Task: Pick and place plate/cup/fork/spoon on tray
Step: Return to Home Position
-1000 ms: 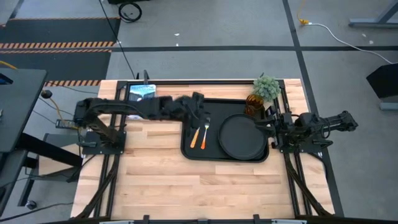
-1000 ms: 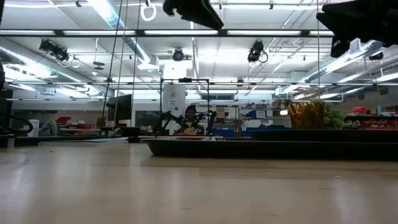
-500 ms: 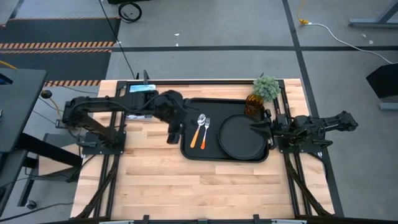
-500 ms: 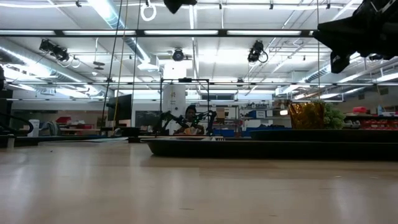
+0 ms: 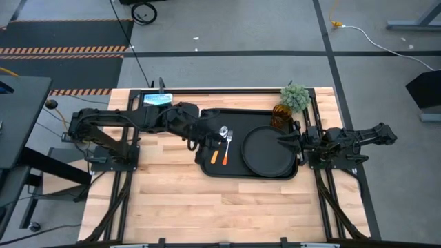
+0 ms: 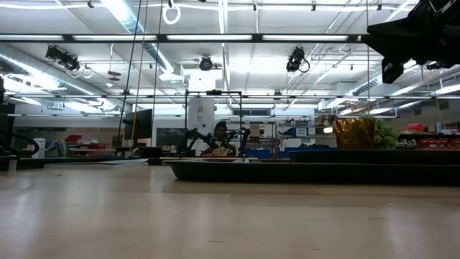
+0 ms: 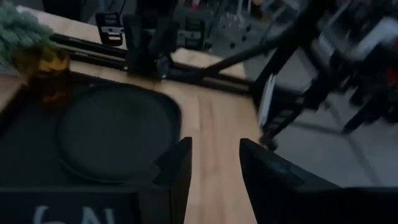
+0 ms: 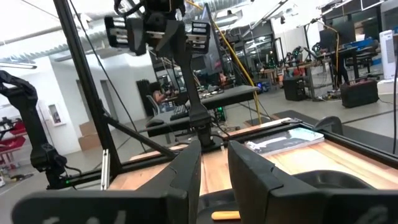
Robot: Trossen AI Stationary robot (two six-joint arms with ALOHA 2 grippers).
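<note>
The black tray (image 5: 249,117) lies at the table's far right. On it lie the round black plate (image 5: 267,151), the spoon (image 5: 222,131) and the fork (image 5: 228,141), side by side with their orange handles toward the near edge. The amber cup (image 5: 279,116) stands at the tray's far right corner, by a green plant (image 5: 295,97). My left gripper (image 5: 205,141) hovers open and empty over the tray's left edge, beside the spoon and fork. My right gripper (image 5: 284,141) hovers open and empty at the plate's right edge. The plate (image 7: 115,134) and cup (image 7: 43,68) also show in the left wrist view.
A flat blue-and-white object (image 5: 157,100) lies at the table's far left. The arm bases stand at the table's left and right edges. Bare wood (image 5: 220,207) spreads over the near half. In the low view the tray's rim (image 6: 309,171) crosses the middle.
My left gripper has drawn back from over the spoon and fork toward the table's left and near edge, off the tray, then come partly back over the tray's left edge. My right gripper has shifted a little toward the table's left, over the plate's edge.
</note>
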